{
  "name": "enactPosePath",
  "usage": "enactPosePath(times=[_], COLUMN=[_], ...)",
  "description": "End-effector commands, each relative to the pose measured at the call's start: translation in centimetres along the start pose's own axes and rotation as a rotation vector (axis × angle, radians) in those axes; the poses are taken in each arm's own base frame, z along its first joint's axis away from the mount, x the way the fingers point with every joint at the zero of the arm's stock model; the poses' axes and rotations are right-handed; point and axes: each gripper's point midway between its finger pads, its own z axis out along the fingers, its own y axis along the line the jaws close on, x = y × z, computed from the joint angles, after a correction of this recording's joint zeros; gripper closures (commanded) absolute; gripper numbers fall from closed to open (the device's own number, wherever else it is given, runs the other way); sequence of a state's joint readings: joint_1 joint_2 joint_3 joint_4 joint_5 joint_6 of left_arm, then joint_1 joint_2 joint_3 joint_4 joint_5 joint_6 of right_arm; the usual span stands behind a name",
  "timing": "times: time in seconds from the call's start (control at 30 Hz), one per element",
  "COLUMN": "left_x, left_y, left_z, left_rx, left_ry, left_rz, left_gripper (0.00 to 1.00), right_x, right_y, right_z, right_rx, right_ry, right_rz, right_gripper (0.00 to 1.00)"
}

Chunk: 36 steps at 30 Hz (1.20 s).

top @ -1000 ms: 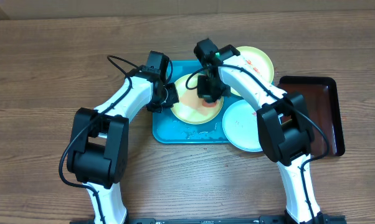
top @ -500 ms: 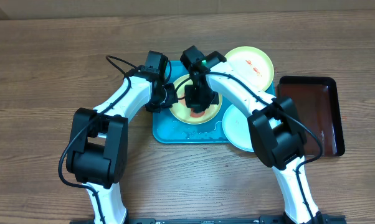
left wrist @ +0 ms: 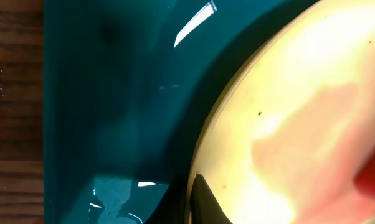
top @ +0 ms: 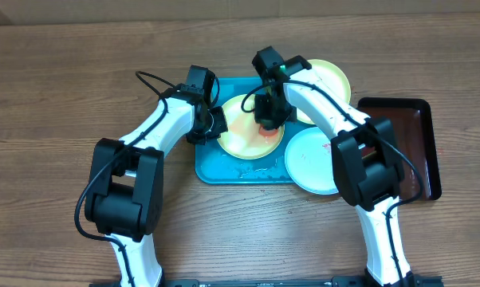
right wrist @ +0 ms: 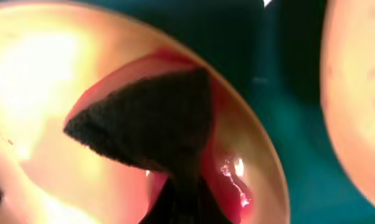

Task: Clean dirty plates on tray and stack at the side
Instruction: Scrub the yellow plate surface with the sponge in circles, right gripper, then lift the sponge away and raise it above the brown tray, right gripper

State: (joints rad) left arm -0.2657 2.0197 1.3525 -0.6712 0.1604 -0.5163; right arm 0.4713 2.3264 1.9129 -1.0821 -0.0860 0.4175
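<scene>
A yellow-green rimmed plate lies on the turquoise tray, with red sauce smeared over its right part. My left gripper is shut on this plate's left rim; one dark finger lies on the rim in the left wrist view. My right gripper is shut on a dark sponge and presses it onto the plate's right side. A second yellow-green plate with red marks lies at the tray's back right. A white-bluish plate overlaps the tray's right edge.
A smaller dark brown-black tray stands on the wooden table at the far right. Wet patches show on the turquoise tray's front part. The tray's bare floor fills the left of the left wrist view.
My right gripper swept the sponge left across the plate, then back to the plate's right side. My left gripper stayed on the rim.
</scene>
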Motion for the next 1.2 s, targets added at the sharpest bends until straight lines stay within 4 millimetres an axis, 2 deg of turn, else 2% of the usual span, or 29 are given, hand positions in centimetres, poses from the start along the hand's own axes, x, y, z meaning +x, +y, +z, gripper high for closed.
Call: enactPosePath(times=[0.0,0.03,0.1,0.23,0.43,0.57,0.77,0.93,1.17], left_x=[-0.3,-0.3,-0.3,-0.3,-0.2,-0.2,-0.2,-0.2,-0.2], left_y=[0.2,0.2,0.2,0.3,0.3,0.3,0.3,0.3,0.3], left_z=[-0.9,-0.9,-0.9,-0.9,-0.9,-0.9,-0.9,-0.9,-0.9], left_rx=[-0.003,-0.003,-0.002,-0.003,-0.004,-0.004,-0.004,-0.004,-0.005], left_ry=[-0.020,-0.020,-0.020,-0.020,-0.018,-0.017,-0.017,-0.018,-0.018], left_rz=[-0.004,-0.004,-0.004,-0.005,-0.005,-0.005,-0.005,-0.005,-0.001], left_gripper=[0.96,0.96,0.96,0.96,0.96,0.96,0.96,0.96,0.96], right_x=[-0.7,-0.3,0.4,2.0,4.5,4.6,1.9,-0.1,-0.8], right_y=[1.8,3.1,4.3,5.6,4.9,3.9,2.3,-0.5,-4.0], right_z=[0.0,0.1,0.1,0.1,0.0,-0.7,-5.8,-10.2,-14.3], right_rx=[-0.017,-0.060,-0.100,-0.146,-0.119,-0.107,-0.152,-0.178,-0.182], right_ry=[-0.048,-0.037,-0.014,0.041,0.142,0.164,0.055,-0.033,-0.090], right_rz=[-0.037,-0.052,-0.067,-0.086,-0.101,-0.115,-0.073,-0.007,0.038], right_gripper=[0.97,0.96,0.96,0.96,0.96,0.96,0.96,0.96,0.96])
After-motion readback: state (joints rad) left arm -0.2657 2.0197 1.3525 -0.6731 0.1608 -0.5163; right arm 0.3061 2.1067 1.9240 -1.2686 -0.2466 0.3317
